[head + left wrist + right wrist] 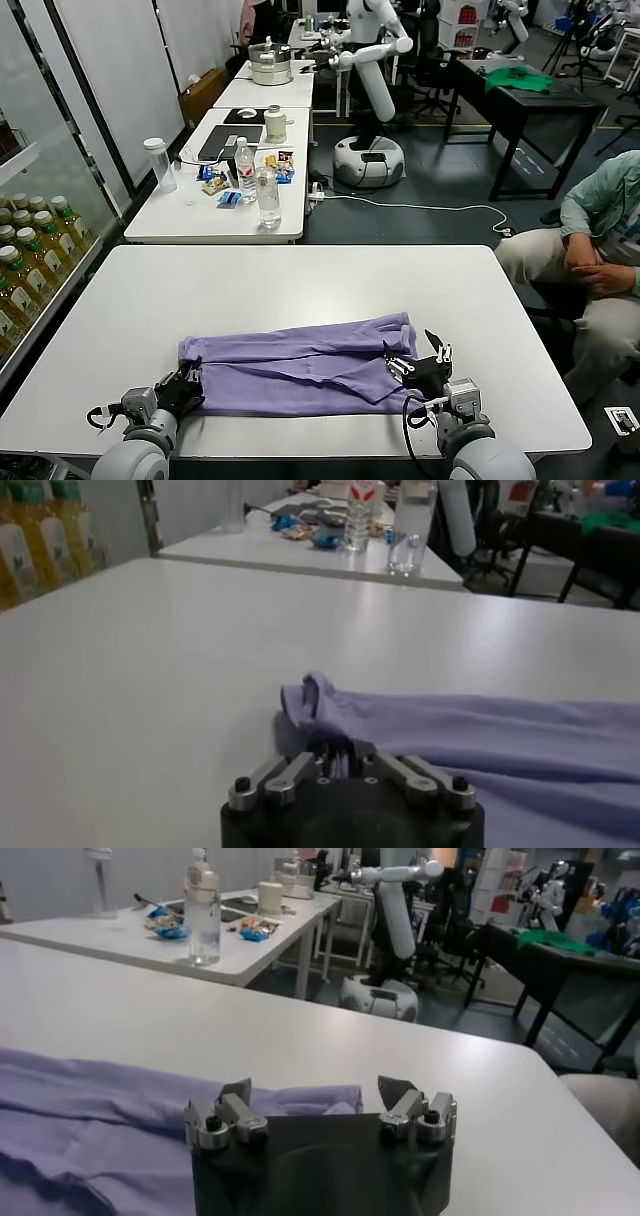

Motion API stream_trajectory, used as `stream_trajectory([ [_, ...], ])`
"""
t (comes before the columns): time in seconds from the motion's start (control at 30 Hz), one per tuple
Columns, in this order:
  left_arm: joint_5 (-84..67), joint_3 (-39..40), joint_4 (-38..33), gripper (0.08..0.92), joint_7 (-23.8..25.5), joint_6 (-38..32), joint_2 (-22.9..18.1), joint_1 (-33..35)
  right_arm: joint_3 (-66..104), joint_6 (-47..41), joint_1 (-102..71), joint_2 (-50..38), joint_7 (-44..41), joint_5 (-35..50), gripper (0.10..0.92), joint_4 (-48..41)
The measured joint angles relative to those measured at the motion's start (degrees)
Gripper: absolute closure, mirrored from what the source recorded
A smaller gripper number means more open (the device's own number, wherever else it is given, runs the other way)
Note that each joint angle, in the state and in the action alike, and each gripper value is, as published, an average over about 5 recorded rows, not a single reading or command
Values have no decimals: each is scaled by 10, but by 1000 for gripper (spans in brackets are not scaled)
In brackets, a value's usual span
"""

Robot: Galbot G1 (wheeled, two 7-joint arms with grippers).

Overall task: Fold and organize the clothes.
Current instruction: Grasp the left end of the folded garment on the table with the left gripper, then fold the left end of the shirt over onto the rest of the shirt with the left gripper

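Left end effector point(342, 763) on soft lavender T-shirt point(480, 735)

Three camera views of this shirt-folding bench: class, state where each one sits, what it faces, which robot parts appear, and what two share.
Head view: on the robot's head, facing forward and down at the white table and lavender T-shirt; both arms show.
Left wrist view: behind the left gripper, jaws shut on the shirt's bunched left end.
Right wrist view: behind the right gripper, jaws open at the shirt's right end.
Shared: both wrist views show the T-shirt and the side table with bottles.
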Motion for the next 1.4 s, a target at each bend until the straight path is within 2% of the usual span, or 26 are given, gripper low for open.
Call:
stream_trajectory([
  [0.07,17,-5,-1,862,-2,-2,2,1,1,0,0,0,0,-1,203,0],
  [0.17,41,-21,-6,882,-3,-8,8,3,1,0,2,1,0,-3,203,0],
  [0.57,168,-174,10,882,48,-41,69,34,13,0,14,-3,0,-10,203,8],
  [0.73,168,-200,-12,882,66,-25,78,36,21,1,11,-6,0,-12,203,8],
  [0.87,133,-175,-53,882,71,-8,67,32,27,1,8,-7,0,-13,203,9],
  [1.03,88,-101,-88,882,74,7,38,16,29,0,7,-3,0,-16,203,8],
  [1.4,42,47,-93,882,69,24,-29,-53,36,-2,-2,6,3,-21,203,9],
])
